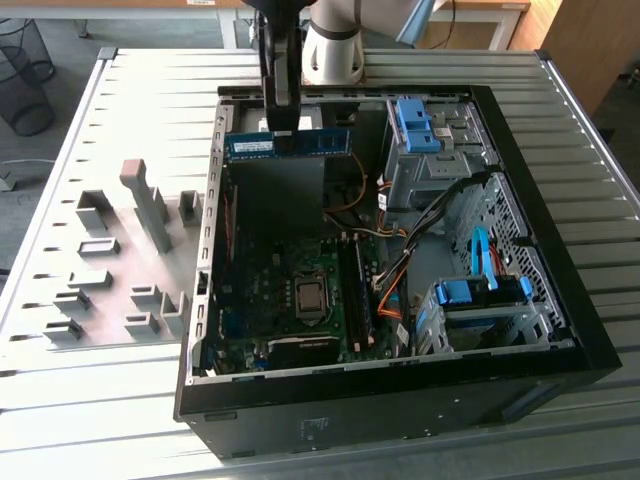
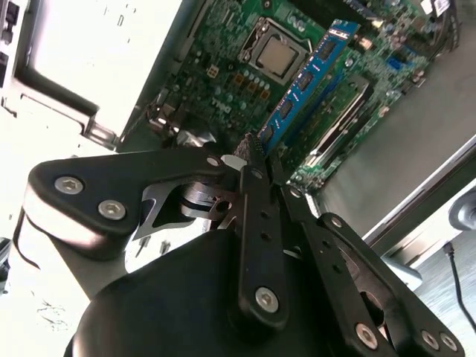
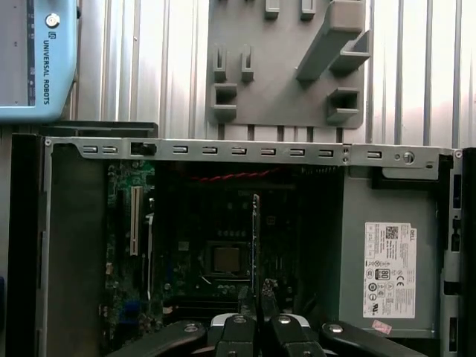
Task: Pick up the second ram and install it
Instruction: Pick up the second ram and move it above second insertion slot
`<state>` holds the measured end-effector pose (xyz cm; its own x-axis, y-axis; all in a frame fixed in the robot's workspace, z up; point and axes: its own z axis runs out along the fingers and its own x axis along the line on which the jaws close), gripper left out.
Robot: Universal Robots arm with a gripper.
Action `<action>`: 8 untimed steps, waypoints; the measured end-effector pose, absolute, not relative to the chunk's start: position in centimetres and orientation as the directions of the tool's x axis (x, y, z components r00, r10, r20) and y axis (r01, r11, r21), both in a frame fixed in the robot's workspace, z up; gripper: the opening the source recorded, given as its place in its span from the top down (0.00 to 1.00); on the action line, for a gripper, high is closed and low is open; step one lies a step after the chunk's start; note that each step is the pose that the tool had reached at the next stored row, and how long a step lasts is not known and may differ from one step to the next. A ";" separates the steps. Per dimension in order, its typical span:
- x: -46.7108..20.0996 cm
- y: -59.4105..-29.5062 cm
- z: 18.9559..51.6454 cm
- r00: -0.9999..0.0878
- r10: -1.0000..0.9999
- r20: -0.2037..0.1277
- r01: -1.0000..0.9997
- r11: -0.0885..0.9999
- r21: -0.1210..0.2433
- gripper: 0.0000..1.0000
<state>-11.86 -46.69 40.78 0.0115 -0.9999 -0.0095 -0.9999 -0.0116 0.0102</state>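
The ribbed table (image 1: 90, 420) under me carries an open PC case (image 1: 380, 405) mid-frame and a grey fixture plate (image 1: 60, 250) at the exterior view's left.

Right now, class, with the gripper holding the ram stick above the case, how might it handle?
The second ram looks stiff: it juts level from the gripper, unsagging. Thin board, so probably light. Exposed chips suggest fragility.

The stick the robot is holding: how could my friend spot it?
Find the open black computer case on the metal table. Above its end nearest the arm, the gripper is shut on the second ram. It is a thin blue-green stick in the air, unlike the grey blocks beside the case.
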 end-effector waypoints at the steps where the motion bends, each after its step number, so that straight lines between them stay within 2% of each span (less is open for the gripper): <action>1: -11.6 -46.7 40.8 0.011 -1.000 -0.010 -1.000 -0.012 0.010 0.86; 8: -10.0 -46.7 40.8 0.011 -1.000 -0.009 -1.000 -0.012 0.010 0.86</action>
